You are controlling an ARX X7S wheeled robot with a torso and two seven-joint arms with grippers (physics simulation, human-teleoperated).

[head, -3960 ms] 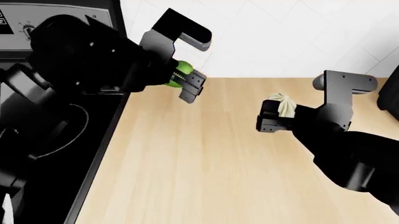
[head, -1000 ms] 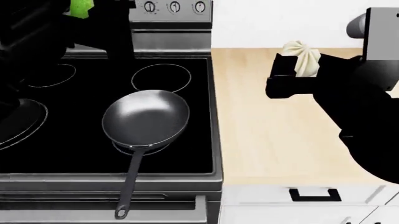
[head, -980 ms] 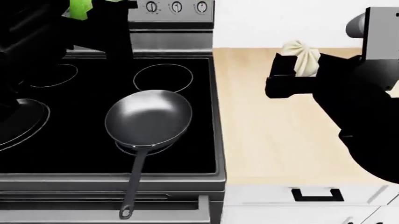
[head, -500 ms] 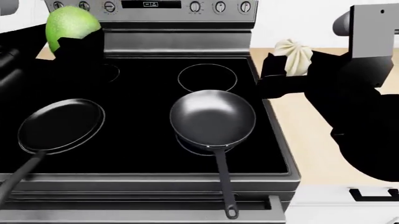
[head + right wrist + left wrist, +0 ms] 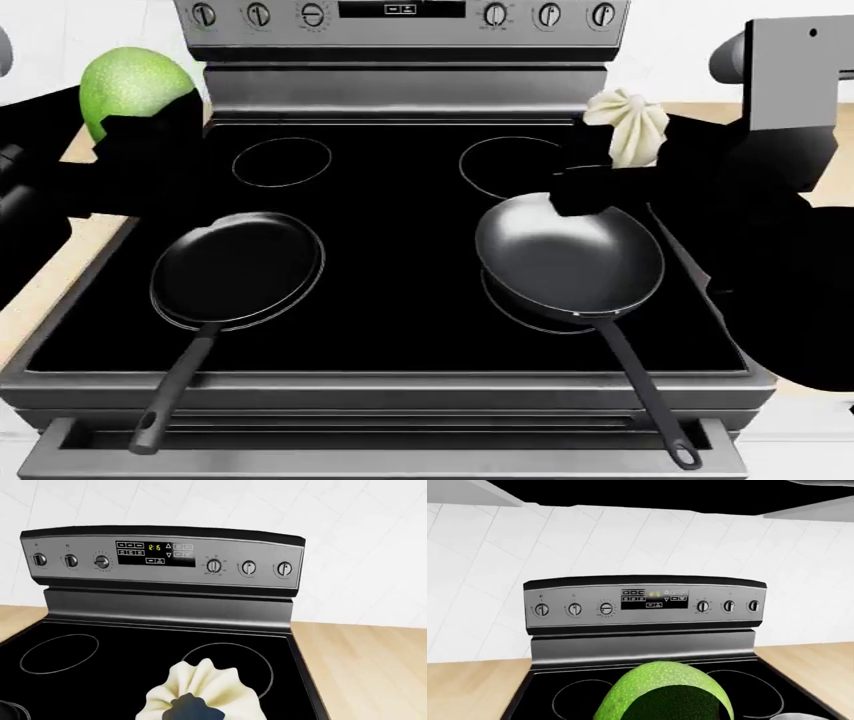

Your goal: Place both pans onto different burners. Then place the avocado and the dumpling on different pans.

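In the head view, a flat matte black pan (image 5: 240, 270) sits at the front left of the black cooktop (image 5: 387, 200). A deeper glossy grey pan (image 5: 571, 258) rests on the front right burner (image 5: 527, 312). Both handles point toward me. My left gripper (image 5: 144, 112) is shut on the green avocado (image 5: 134, 85) (image 5: 660, 692), held high by the cooktop's left edge. My right gripper (image 5: 621, 150) is shut on the cream dumpling (image 5: 630, 125) (image 5: 200, 692), above the far rim of the grey pan. The back burners (image 5: 280, 160) (image 5: 514, 165) are bare.
The steel control panel (image 5: 400, 15) with knobs rises behind the cooktop. Wooden counter (image 5: 67, 270) flanks the stove on the left, and more counter (image 5: 373, 665) lies to the right. The oven door handle (image 5: 400, 430) runs along the front edge.
The view has swung from the wooden counter over to the stove, which now sits centred with both pans in view. Both grippers still hold their items, now above the cooktop.
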